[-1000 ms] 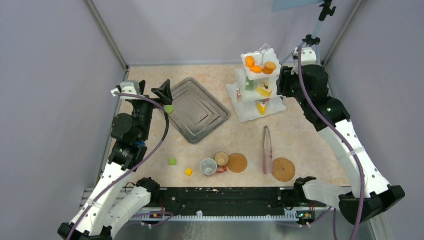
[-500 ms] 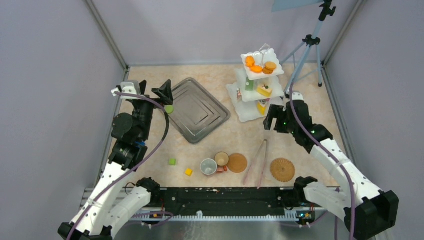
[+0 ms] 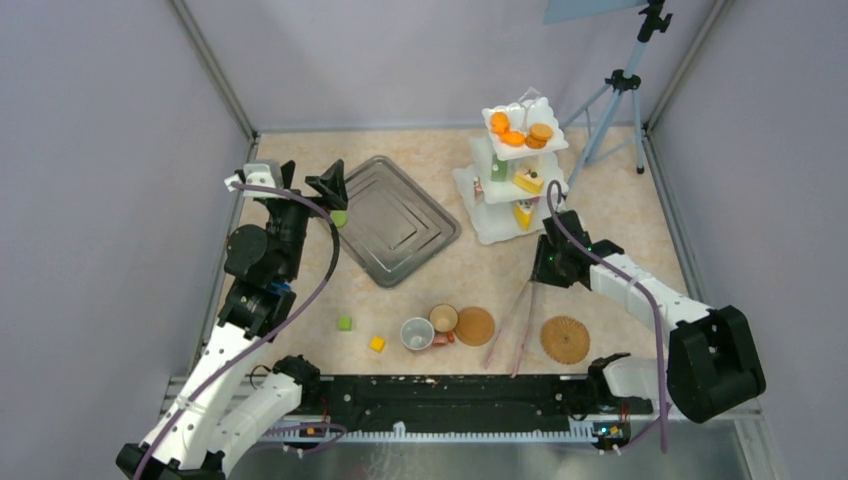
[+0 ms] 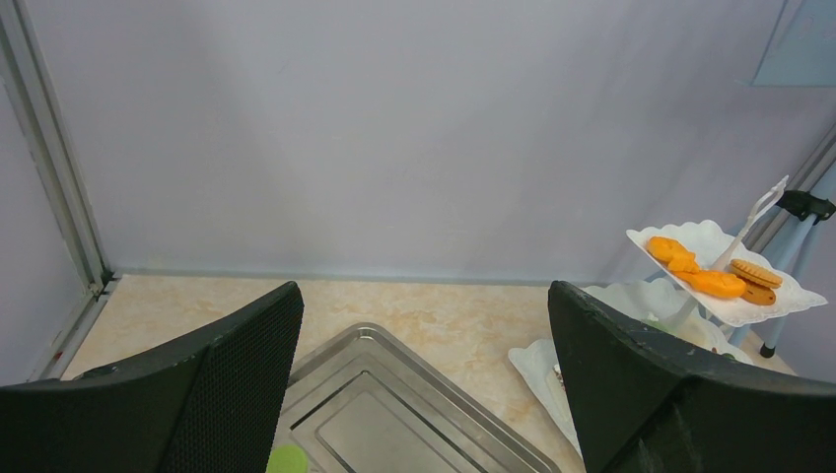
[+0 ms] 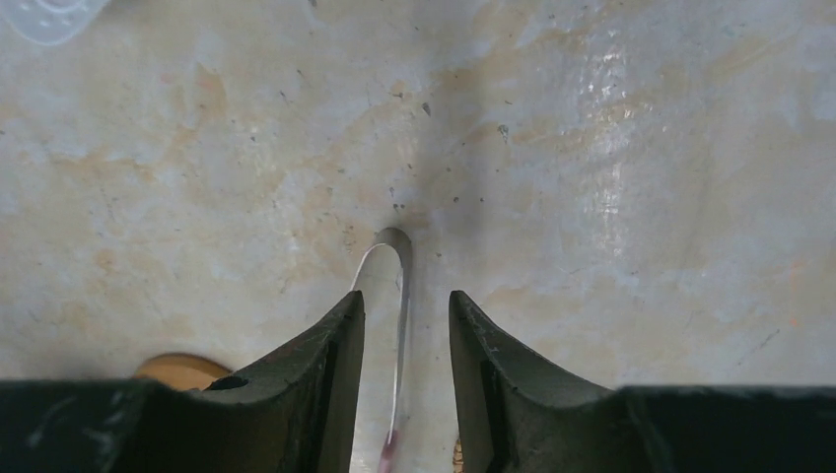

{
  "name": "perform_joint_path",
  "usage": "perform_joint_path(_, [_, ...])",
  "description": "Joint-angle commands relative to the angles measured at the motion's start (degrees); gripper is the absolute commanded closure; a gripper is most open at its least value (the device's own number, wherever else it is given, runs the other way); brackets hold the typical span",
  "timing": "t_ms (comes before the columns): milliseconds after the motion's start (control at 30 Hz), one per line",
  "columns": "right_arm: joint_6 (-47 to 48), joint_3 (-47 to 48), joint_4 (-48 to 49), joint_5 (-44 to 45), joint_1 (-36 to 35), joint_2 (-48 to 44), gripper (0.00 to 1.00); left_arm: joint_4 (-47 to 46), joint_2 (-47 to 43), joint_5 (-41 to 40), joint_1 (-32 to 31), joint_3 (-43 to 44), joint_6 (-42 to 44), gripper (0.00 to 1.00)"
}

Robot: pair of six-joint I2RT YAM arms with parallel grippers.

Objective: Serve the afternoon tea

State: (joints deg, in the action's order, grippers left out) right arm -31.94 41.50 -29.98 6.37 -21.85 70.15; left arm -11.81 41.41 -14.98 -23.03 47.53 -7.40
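The white three-tier stand (image 3: 492,228) stands at the back right, with orange rounds (image 3: 514,131) on top and yellow cake wedges (image 3: 528,181) on the lower tiers; it also shows in the left wrist view (image 4: 712,246). A white cup (image 3: 417,333) and a brown cup (image 3: 443,317) sit near the front, next to one woven mat (image 3: 474,326). The second mat (image 3: 565,340) lies to the right. My right gripper (image 3: 545,272) is low over the table, jaws apart (image 5: 406,315) astride the metal hinge end of the pink tongs (image 5: 399,286). My left gripper (image 3: 330,186) is open and empty above the tray's left corner.
The grey steel tray (image 3: 395,222) lies at the back left, with a green bit (image 3: 339,217) at its left edge. A green cube (image 3: 344,323) and a yellow cube (image 3: 377,344) lie at the front left. The tongs (image 3: 512,328) lie slanted between the mats. A tripod (image 3: 612,105) stands behind the stand.
My right arm has swung down from beside the stand to the table, over the tongs' hinge end. The tongs now lie slanted, tips further left. The left arm has not moved.
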Motion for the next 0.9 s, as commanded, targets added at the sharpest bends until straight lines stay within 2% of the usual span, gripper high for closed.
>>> perform_joint_path(0, [0.3,-1.7,1.7,-0.2,-0.2,4.0,0.64,-1.4,-0.1,0.5,0.0,1.9,-0.3,0.01])
perform_joint_path(267, [-5.0,-3.2,4.5,0.9,-3.4,9.1,0.65,-1.3,0.1,0.7,-0.1,1.8,-0.2,0.01])
perform_joint_path(300, [-6.7,-3.2,4.7,0.8,-3.4,9.5,0.71,-1.2,0.1,0.6,-0.1,1.9,-0.3,0.01])
perform_joint_path(400, [-12.0,-1.4,2.3,2.1,-3.3,9.8,1.0,-1.3,0.1,0.4,-0.1,1.7,-0.1,0.01])
perform_joint_path(600, [-18.9,5.3,-10.1,5.4,-1.3,8.7,1.0,-1.3,0.0,0.4,-0.1,1.8,-0.2,0.01])
perform_joint_path(733, [-27.8,9.9,-19.9,7.8,-0.4,7.5,1.0,-1.4,-0.1,0.2,-0.1,1.9,-0.1,0.01])
perform_joint_path(867, [-38.9,11.3,-24.4,6.5,0.6,2.9,1.0,-1.3,0.0,0.5,-0.1,1.8,-0.3,0.01])
